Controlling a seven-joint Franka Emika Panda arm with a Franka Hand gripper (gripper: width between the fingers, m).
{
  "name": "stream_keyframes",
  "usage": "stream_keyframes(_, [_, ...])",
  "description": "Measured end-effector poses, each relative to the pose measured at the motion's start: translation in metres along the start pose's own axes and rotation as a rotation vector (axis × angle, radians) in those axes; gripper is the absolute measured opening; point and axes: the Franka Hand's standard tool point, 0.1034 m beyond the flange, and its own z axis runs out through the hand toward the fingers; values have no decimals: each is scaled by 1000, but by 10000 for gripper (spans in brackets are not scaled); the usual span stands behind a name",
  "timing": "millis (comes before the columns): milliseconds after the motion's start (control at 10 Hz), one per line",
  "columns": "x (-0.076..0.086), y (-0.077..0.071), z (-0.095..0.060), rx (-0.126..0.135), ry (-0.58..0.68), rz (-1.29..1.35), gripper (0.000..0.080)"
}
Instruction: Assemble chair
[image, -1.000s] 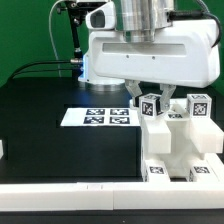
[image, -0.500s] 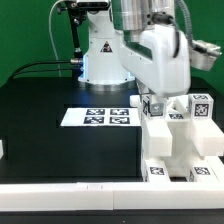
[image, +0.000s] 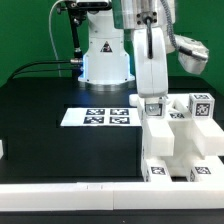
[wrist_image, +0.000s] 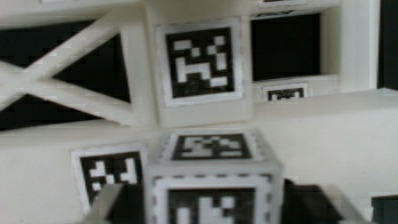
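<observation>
The chair (image: 182, 143) is a white blocky structure with tagged pieces at the exterior view's right. A tagged upright block (image: 152, 106) stands on its left top, and another tagged block (image: 198, 104) stands on the right. My gripper (image: 152, 108) comes straight down on the left block and is shut on it. In the wrist view the tagged block (wrist_image: 214, 180) sits between my two fingers (wrist_image: 118, 200), and my gripper (wrist_image: 214, 208) holds its sides. Behind it show a tagged chair panel (wrist_image: 199, 60) and white cross braces (wrist_image: 71, 75).
The marker board (image: 100, 117) lies on the black table left of the chair. A white rail (image: 60, 196) runs along the table's front edge. A small white piece (image: 2, 150) shows at the exterior view's left edge. The robot base (image: 105, 60) stands behind.
My wrist has turned about its vertical axis over the left tagged block: the hand showed its broad side before and now shows its narrow side. The chair has stayed in place.
</observation>
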Motion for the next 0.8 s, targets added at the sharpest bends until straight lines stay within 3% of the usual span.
stream_keyframes(200, [-1, 1, 1, -3, 1, -8, 605])
stream_keyframes(400, [-8, 0, -5, -14, -10, -36, 642])
stream_keyframes(600, [-10, -11, -30, 6, -33, -49, 647])
stream_keyframes(800, [-10, -9, -24, 3, -27, -50, 649])
